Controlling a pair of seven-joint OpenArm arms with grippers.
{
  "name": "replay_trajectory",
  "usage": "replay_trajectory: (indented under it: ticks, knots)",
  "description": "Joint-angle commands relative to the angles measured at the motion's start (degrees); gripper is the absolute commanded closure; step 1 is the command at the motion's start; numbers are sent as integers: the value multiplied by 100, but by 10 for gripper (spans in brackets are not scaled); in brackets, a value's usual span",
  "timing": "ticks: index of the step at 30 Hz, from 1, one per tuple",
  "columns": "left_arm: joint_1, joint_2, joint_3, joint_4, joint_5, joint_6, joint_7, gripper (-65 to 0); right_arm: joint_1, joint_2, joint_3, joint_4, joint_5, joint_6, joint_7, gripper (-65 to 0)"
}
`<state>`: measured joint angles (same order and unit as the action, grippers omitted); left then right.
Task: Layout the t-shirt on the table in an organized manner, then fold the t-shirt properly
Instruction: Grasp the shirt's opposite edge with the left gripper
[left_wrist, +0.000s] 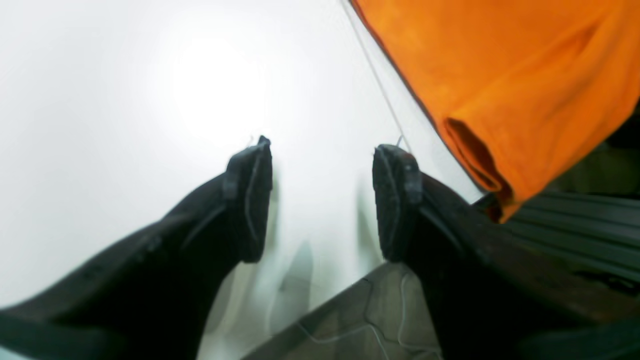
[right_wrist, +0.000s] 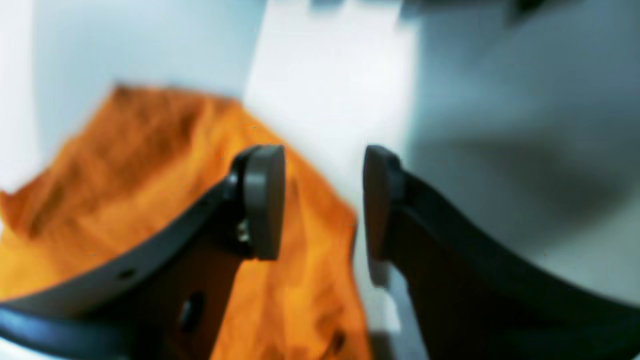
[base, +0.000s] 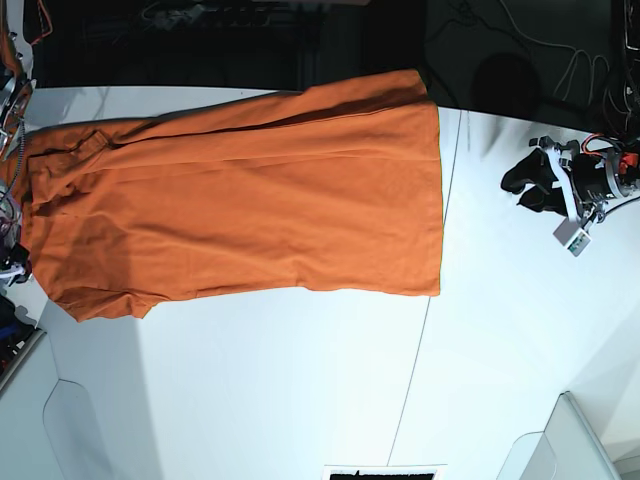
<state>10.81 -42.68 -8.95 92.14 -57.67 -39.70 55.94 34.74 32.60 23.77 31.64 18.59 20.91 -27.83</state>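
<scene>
Surface (base: 300, 400): white and bare on the near side of the t-shirt.
T-shirt (base: 240, 200): spread flat; hem edge runs along the dark seam (base: 432, 300).
Left claw (left_wrist: 322, 200): spread, empty, over bare surface, well apart from the hem.
Right claw (right_wrist: 324, 202): spread, empty, above the shirt's edge.

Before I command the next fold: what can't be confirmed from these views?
- Base view: the right pincer is only partly visible; the left image edge cuts off the t-shirt at its collar end, so no neck label shows.
- Base view: the left pincer is too small to judge its exact opening.
- Right wrist view: heavy blur hides fabric detail below the right pincer.
- Left wrist view: the top and right edges cut the shirt; only one corner shows beside the table.
</scene>
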Motion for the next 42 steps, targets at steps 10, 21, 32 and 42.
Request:
replay_trajectory:
  ticks: [10,21,32,42]
  knots:
    - [-144,-109,-50,26,155,-30,-459,-347,175,-140,20,-249,256,1010,111,-257]
    - [-1314,326,107,-1486,267,-30,-1012,-362,160,-133,20,-249,417,1043,-297,-215]
    - [-3296,1567,1410,-3770,1419,-30,-1829,-361,160,-120,20,-249,415,1043,-437,-214]
    - [-3536,2214,1462,-4050,2295,201,-1932,-267,164,-116,20,-249,417,1043,-435,-150]
